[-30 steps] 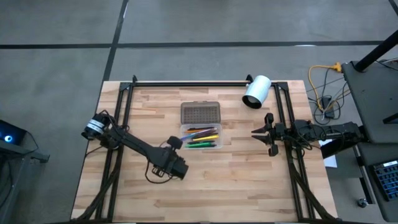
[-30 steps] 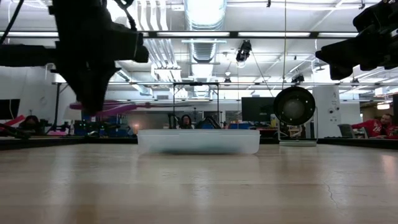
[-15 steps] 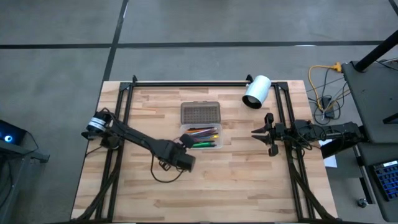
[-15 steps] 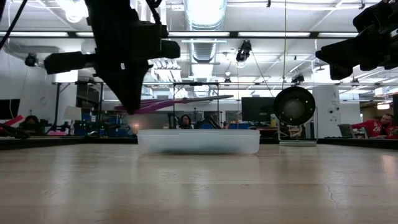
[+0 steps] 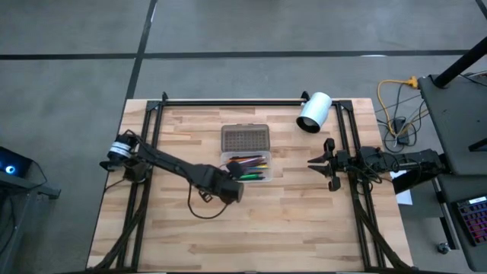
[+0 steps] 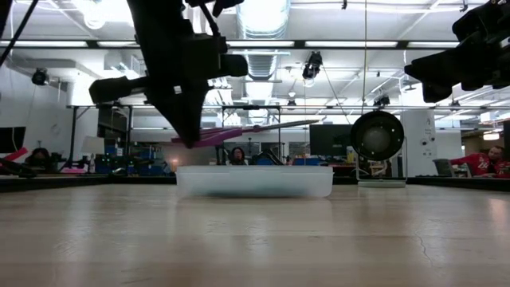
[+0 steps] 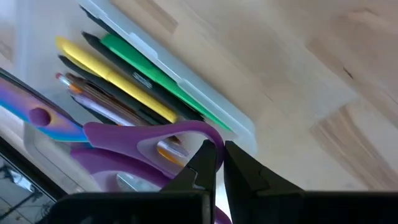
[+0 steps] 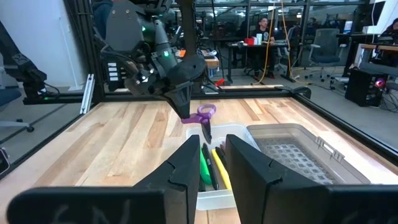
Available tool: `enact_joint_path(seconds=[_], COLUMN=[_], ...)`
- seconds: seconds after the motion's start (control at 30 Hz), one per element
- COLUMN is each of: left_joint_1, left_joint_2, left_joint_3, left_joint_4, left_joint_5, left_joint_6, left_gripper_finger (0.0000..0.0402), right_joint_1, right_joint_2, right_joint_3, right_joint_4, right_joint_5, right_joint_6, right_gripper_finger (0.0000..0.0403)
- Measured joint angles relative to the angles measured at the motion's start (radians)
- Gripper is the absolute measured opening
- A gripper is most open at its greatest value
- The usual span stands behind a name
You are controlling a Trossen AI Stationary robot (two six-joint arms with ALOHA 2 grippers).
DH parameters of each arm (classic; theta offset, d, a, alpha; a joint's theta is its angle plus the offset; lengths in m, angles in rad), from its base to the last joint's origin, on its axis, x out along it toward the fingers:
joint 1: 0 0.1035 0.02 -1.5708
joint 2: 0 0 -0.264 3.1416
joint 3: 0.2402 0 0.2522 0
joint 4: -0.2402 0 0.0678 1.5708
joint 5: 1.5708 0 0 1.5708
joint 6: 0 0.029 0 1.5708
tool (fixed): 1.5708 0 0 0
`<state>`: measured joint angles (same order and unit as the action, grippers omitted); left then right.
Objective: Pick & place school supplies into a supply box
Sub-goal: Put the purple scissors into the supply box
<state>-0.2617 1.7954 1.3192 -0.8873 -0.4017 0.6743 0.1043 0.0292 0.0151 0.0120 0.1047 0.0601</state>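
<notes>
The purple-handled scissors point(image 7: 124, 134) are being carried to the supply box point(image 5: 246, 167), so the step in hand is judged to be the putting-in. The scissors are held by one handle loop in the left gripper point(image 7: 217, 163), whose fingers are pinched tight on it. In the low view the scissors point(image 6: 239, 131) are seen lying almost flat in the air, just above the box point(image 6: 253, 181), not yet touching it. The blades are pointed along the box.

The box sits near the middle of the tabletop point(image 5: 304, 228), a little toward the far edge. Its dotted lid point(image 5: 245, 138) lies open on the far side. Pens and pencils point(image 5: 249, 167) are already inside: yellow, green, orange and dark ones.

For the next move, it seems the scissors must be lowered a little and lined up with the long side of the box, then let go. Care is needed so that the blades do not catch on the box wall.

The left arm is stretched from the left edge of the tabletop toward the box, bent down at the wrist. The right gripper point(image 5: 326, 163) waits near the right edge, well apart from the box, with its fingers partly open and nothing held.
</notes>
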Motion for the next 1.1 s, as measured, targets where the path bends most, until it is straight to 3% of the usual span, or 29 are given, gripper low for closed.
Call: enact_joint_path(seconds=[1.1], left_joint_1=[0.1], left_joint_2=[0.0], left_joint_3=[-0.057], left_joint_4=[0.078], left_joint_5=[0.012], left_joint_6=[0.36], left_gripper_finger=[0.0], right_joint_1=[0.0], right_joint_2=[0.0], right_joint_3=[0.0], right_joint_4=[0.0], right_joint_5=[0.0], right_joint_6=[0.0], right_gripper_finger=[0.0076])
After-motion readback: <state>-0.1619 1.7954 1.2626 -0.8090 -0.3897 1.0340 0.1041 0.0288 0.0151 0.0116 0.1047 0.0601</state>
